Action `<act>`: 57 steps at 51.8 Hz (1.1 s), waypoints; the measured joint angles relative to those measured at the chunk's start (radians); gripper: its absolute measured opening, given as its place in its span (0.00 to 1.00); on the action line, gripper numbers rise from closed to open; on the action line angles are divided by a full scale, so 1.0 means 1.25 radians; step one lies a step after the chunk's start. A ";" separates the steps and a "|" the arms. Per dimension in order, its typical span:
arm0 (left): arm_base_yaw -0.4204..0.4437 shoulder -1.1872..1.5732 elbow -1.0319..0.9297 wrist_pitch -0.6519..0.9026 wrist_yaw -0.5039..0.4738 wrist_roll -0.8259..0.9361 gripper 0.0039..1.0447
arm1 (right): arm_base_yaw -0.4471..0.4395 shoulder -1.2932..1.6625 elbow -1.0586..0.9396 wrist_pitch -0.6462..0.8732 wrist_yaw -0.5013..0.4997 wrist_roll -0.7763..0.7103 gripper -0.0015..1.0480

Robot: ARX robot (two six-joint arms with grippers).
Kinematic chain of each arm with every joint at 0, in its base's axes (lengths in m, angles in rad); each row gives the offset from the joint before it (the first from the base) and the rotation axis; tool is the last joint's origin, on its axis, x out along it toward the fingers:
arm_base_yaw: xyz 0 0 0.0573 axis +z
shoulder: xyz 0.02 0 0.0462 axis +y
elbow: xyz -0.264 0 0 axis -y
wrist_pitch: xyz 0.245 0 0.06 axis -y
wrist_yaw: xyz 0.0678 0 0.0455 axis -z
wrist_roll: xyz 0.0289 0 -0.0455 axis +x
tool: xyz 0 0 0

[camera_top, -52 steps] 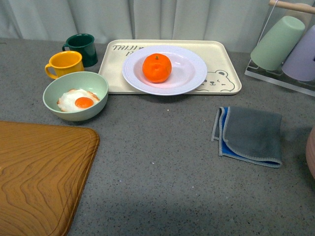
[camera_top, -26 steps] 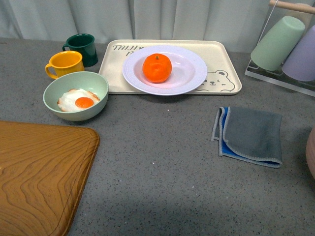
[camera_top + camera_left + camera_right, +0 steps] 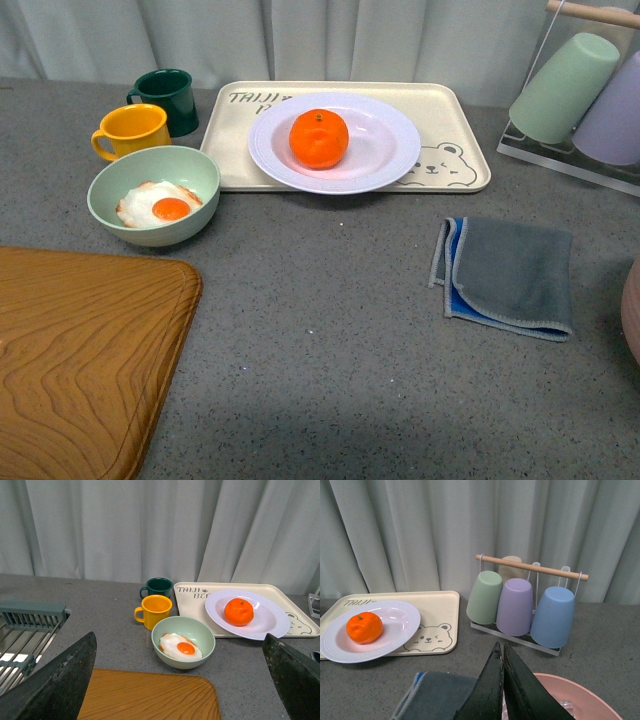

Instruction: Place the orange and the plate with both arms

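Observation:
The orange (image 3: 319, 137) rests in the well of the white plate (image 3: 392, 150), which sits on a cream bear tray (image 3: 455, 140) at the back of the table. Neither arm shows in the front view. In the left wrist view the orange (image 3: 238, 611) and plate (image 3: 272, 622) lie far ahead, and my left gripper (image 3: 180, 655) stands open, its dark fingers (image 3: 70, 672) wide apart and well short of them. In the right wrist view the orange (image 3: 364, 627) on the plate (image 3: 395, 630) is off to one side; my right gripper (image 3: 499, 647) is shut on nothing.
A pale green bowl (image 3: 195, 170) holding a fried egg, a yellow mug (image 3: 132, 130) and a dark green mug (image 3: 168, 98) stand left of the tray. A wooden board (image 3: 80, 350) fills the near left. A grey-blue cloth (image 3: 507, 275), a cup rack (image 3: 580, 95) and a pink bowl (image 3: 580, 700) sit on the right.

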 joint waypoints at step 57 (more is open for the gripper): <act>0.000 0.000 0.000 0.000 0.000 0.000 0.94 | 0.000 -0.455 -0.020 -0.417 -0.001 0.000 0.01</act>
